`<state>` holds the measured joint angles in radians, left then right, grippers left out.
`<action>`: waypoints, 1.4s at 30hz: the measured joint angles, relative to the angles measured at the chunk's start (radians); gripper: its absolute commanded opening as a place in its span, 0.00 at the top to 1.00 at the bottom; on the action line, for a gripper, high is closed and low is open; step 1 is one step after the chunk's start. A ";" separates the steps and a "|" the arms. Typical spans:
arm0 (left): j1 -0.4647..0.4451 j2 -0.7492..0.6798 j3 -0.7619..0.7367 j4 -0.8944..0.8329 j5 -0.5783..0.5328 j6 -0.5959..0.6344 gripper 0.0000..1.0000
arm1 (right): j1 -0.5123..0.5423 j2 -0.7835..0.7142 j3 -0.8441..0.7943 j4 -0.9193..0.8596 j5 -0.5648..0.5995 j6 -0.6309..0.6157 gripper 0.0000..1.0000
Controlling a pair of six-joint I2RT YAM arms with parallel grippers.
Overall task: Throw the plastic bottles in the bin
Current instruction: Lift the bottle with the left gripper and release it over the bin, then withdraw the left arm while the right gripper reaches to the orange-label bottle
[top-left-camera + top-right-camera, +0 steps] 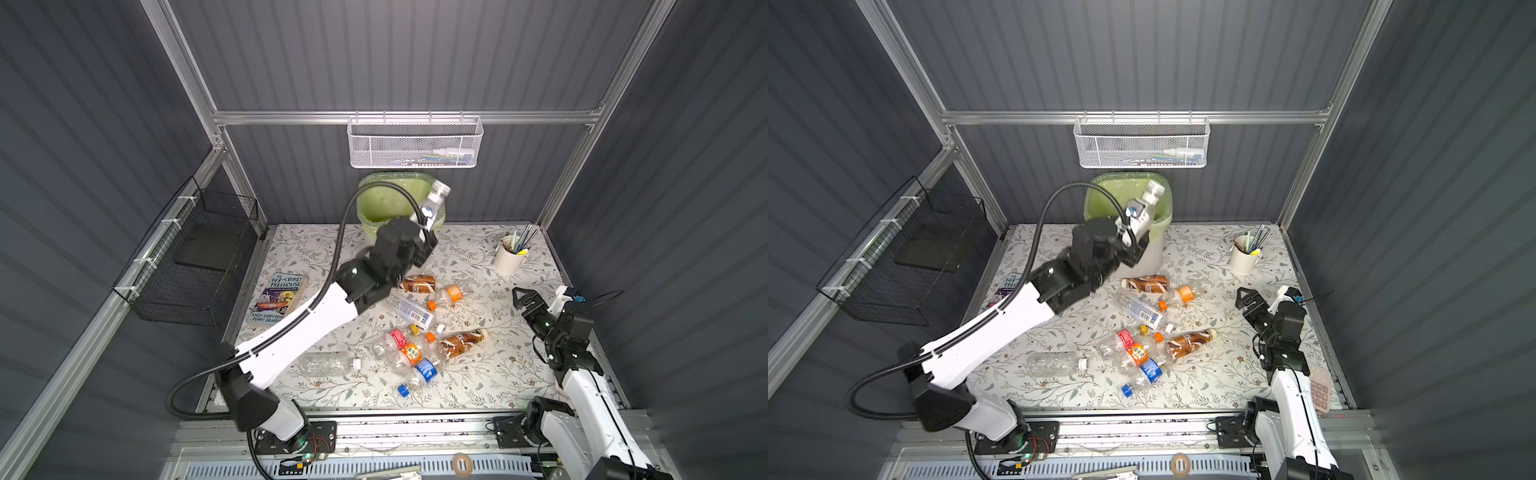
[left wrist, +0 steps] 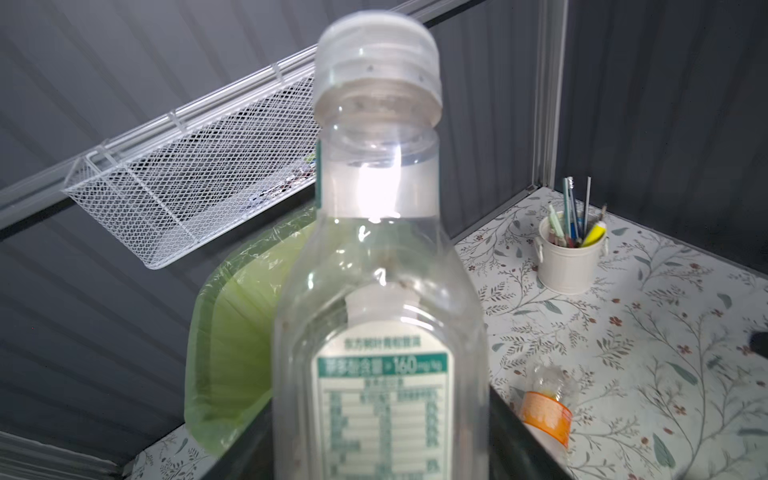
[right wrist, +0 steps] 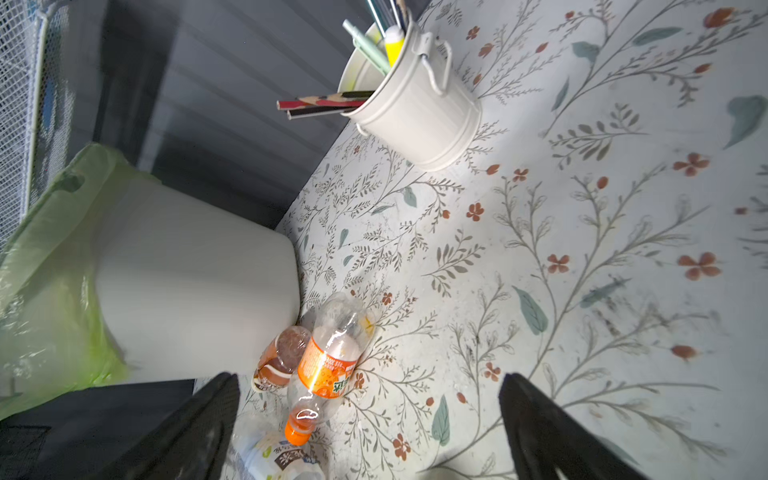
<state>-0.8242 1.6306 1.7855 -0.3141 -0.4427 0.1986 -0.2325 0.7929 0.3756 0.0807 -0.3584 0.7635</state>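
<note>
Clear plastic with a pale cap and a green-printed label, one bottle [image 2: 380, 291] sits between the jaws of the left gripper [image 1: 426, 237], cap leading and tilted up over the near right corner of the bin [image 1: 384, 201]. The bin stands at the back of the table [image 1: 498, 374], under the white mesh basket [image 1: 415, 143]. The arm is stretched far forward, probably so the bottle clears the bag-lined rim and drops inside, not against the wall. The jaws flank the bottle's body, and they pinch it, holding it up in the air. The right gripper [image 1: 527, 300] hangs above the right side of the table, its jaws spread wide and empty. It is well apart from the bin, which likely leaves the mouth free for the other arm and keeps it ready for a pick. The other bottles [image 1: 415, 349] lie on their sides mid-table, not yet binned, two of them near the foot of the bin.
</note>
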 measured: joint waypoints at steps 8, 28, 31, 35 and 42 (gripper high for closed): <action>0.177 0.292 0.347 -0.186 0.114 -0.046 0.00 | 0.018 -0.039 0.083 -0.109 -0.011 -0.071 0.01; 0.145 -0.303 -0.457 0.048 0.057 -0.182 0.00 | 0.172 0.007 0.092 -0.200 0.111 -0.065 0.01; 0.145 -0.344 -0.568 0.047 0.025 -0.216 0.00 | 0.242 0.063 0.117 -0.209 0.158 -0.046 0.01; 0.145 -0.427 -0.681 0.047 -0.038 -0.256 0.00 | 0.326 0.154 0.153 -0.192 0.211 0.006 0.01; 0.162 -0.519 -0.799 0.055 -0.136 -0.322 0.00 | 0.447 0.333 0.204 -0.141 0.273 0.113 0.01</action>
<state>-0.6624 1.1118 0.9863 -0.2588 -0.5789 -0.1234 0.2146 1.1263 0.5800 -0.0601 -0.0856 0.8761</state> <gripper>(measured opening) 0.997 0.991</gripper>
